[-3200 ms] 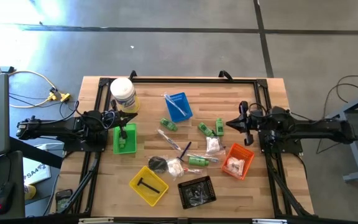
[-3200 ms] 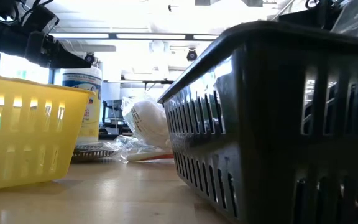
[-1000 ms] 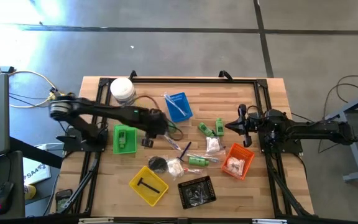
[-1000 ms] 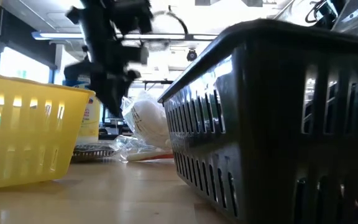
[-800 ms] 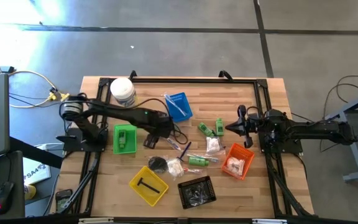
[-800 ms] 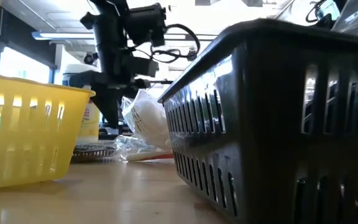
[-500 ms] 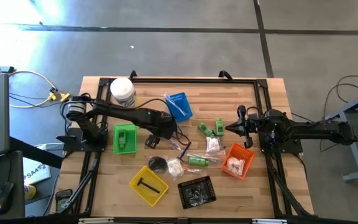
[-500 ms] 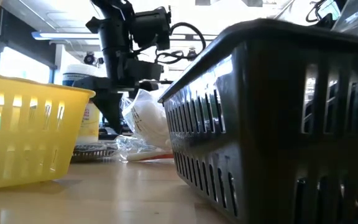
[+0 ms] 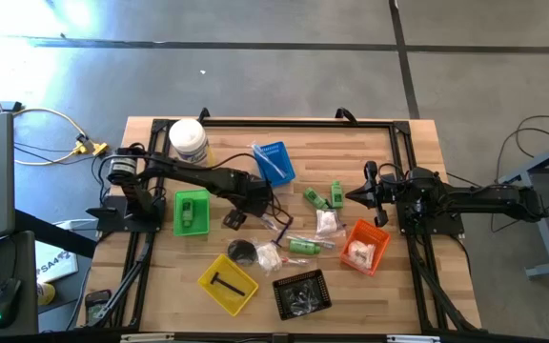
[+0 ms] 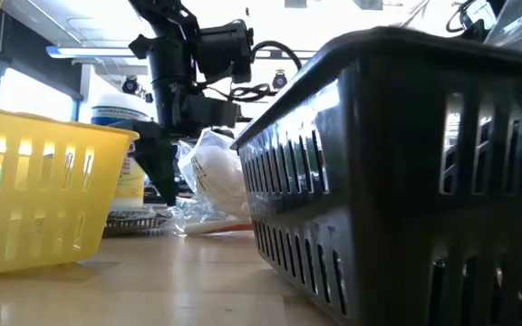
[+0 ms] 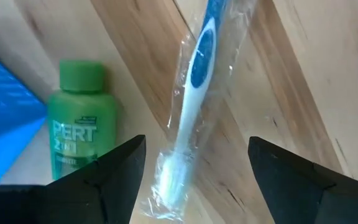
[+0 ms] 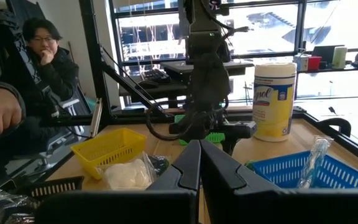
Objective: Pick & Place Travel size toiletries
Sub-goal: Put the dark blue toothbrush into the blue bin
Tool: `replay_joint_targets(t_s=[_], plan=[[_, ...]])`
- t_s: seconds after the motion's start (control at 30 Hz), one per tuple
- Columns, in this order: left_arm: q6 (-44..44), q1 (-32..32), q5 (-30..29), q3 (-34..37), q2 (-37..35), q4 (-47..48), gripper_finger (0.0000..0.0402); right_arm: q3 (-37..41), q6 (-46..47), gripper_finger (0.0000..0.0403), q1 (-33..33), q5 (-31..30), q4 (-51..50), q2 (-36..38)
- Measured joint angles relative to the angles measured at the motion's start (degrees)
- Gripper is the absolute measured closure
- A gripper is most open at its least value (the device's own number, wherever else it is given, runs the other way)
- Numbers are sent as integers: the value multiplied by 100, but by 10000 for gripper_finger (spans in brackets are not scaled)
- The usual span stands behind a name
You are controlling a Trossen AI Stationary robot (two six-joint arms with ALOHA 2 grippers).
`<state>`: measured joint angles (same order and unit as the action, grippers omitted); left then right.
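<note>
Left gripper (image 11: 191, 180) low over surface (image 9: 398, 286) mid-area, jaws spread wide, straddling wrapped blue toothbrush (image 11: 194, 87) lying flat, not gripped. Green bottle (image 11: 76, 134) just beside toothbrush, next to blue tray (image 9: 274, 162). Right gripper (image 9: 367, 193) waits at right side, jaws closed, empty.

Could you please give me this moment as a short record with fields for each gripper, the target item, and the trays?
left gripper: open, fingers either side of the wrapped toothbrush, not yet closed
beside target: green bottle
right gripper: shut, empty, parked at the table's right side
trays: green tray, blue tray, yellow tray, black tray, orange tray
</note>
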<state>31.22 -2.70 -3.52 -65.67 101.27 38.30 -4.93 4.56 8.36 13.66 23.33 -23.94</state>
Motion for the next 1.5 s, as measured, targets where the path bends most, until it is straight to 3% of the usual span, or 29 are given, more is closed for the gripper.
replay_joint_targets(t_s=[0.5,0.63,0.93,1.0,1.2,1.3,1.5], plan=[[-63,-264,249,-28,422,86,133,0,13,401,0,1,-20,0],[-174,-260,260,-20,427,112,180,0,13,401,0,1,-24,0],[-255,-248,223,-13,424,206,342,0,15,401,0,1,-24,0],[-280,-250,122,-17,422,223,362,0,15,401,0,1,-24,0],[-528,-262,15,24,205,318,360,0,17,401,1,1,-26,0],[-596,-266,53,12,-36,288,334,0,17,401,0,1,-28,0],[-602,-260,451,11,-345,344,329,0,20,401,0,5,-33,0]])
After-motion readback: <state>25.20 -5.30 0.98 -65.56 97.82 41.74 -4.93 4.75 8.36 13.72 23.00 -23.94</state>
